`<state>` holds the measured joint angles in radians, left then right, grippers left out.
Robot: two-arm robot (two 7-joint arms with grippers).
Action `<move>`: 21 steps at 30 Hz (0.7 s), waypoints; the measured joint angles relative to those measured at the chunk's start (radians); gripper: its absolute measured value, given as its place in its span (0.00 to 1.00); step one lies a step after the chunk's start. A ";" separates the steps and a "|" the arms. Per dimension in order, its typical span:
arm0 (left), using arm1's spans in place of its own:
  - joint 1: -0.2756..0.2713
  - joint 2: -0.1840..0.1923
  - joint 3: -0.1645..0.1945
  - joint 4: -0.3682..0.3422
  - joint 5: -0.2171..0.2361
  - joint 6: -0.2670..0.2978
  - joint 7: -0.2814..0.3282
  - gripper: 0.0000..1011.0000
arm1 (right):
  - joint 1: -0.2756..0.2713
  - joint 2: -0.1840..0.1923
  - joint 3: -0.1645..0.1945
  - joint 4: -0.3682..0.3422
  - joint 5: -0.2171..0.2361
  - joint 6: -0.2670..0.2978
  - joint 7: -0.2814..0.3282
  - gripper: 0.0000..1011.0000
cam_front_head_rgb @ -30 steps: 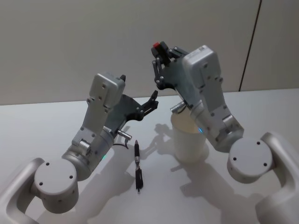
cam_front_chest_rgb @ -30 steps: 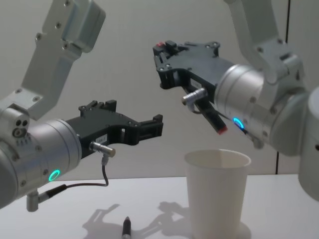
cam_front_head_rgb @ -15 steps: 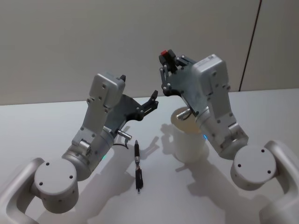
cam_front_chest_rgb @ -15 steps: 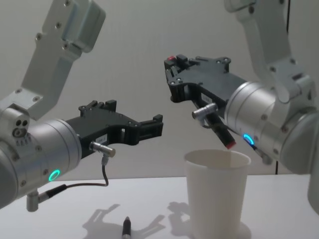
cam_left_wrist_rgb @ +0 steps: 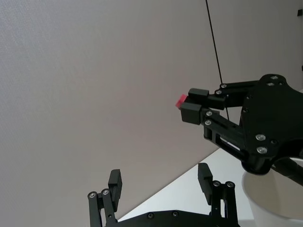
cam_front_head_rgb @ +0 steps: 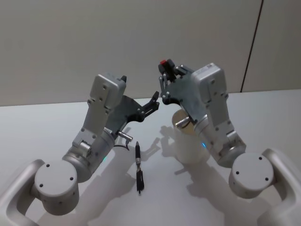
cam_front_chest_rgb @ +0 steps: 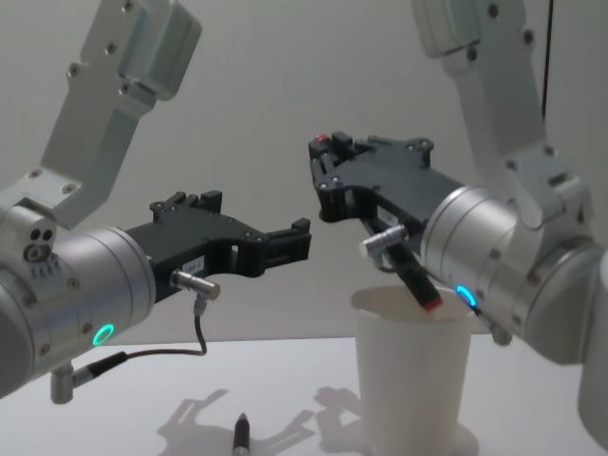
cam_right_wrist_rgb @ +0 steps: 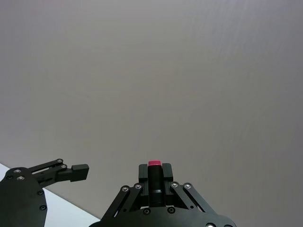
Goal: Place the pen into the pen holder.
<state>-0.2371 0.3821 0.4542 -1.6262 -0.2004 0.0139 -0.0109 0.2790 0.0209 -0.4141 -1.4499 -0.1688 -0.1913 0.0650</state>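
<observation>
Gripping the pen [cam_front_chest_rgb: 415,280] near its red top end, the R gripper [cam_front_head_rgb: 164,77] hangs in the air above the cup [cam_front_chest_rgb: 408,380], fingers clamped tight on the black barrel. In the chest view the pen slants from 11 o'clock down to 5 o'clock and runs under the gripper body. Its lower red tip sits at rim level over the cup's mouth, toward the right side. Can't tell whether the tip is inside the rim or just above it. In the R wrist view the red end pokes up btwn the two fingers.

L gripper [cam_left_wrist_rgb: 160,174] is spread wide w/ nothing in it. It is raised off the table [cam_front_head_rgb: 56,122] at approx 7 o'clock of the R gripper, near it but not touching.

The cup stands upright on the white table. In the head view a good part of it is behind the R arm.

A second pen [cam_front_head_rgb: 138,165], black, lies flat on the table at approx 8 o'clock of the cup and apart from it. Its length runs along the 12-to-6 line, and it lies under the L gripper. A plain grey wall [cam_front_head_rgb: 70,37] stands behind.
</observation>
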 joint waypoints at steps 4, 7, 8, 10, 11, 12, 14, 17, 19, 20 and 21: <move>0.000 0.000 0.000 0.000 0.000 0.000 0.000 0.99 | -0.006 0.000 -0.003 0.004 0.003 0.000 -0.001 0.16; 0.000 0.000 0.000 0.000 0.000 0.000 0.000 0.99 | -0.013 0.000 -0.006 0.004 0.006 0.002 -0.003 0.16; 0.000 0.000 0.000 0.000 0.000 0.000 0.000 0.99 | -0.015 0.001 -0.006 0.004 0.006 0.002 -0.004 0.16; 0.000 0.000 0.000 0.000 0.000 0.000 0.000 0.99 | -0.020 0.003 -0.007 0.003 0.007 0.005 -0.006 0.16; 0.000 0.000 0.000 0.000 0.000 0.000 0.000 0.99 | -0.022 0.003 -0.007 0.002 0.008 0.006 -0.007 0.16; 0.000 0.000 0.000 0.000 0.000 0.000 0.000 0.99 | -0.025 0.004 -0.008 0.000 0.008 0.008 -0.009 0.16; 0.000 0.000 0.000 0.000 0.000 0.000 0.000 0.99 | -0.028 0.005 -0.008 -0.002 0.009 0.009 -0.010 0.16; 0.000 0.000 0.000 0.000 0.000 0.000 0.000 0.99 | -0.033 0.007 -0.009 -0.005 0.010 0.013 -0.013 0.16; 0.000 0.000 0.000 0.000 0.000 0.000 0.000 0.99 | -0.035 0.008 -0.009 -0.007 0.011 0.014 -0.013 0.16; 0.000 0.000 0.000 0.000 0.000 0.000 0.000 0.99 | -0.037 0.008 -0.010 -0.008 0.011 0.015 -0.014 0.16; 0.000 0.000 0.000 0.000 0.000 0.000 0.000 0.99 | -0.039 0.009 -0.010 -0.009 0.012 0.015 -0.015 0.16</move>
<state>-0.2371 0.3821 0.4542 -1.6262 -0.2004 0.0139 -0.0110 0.2404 0.0298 -0.4240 -1.4587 -0.1573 -0.1759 0.0502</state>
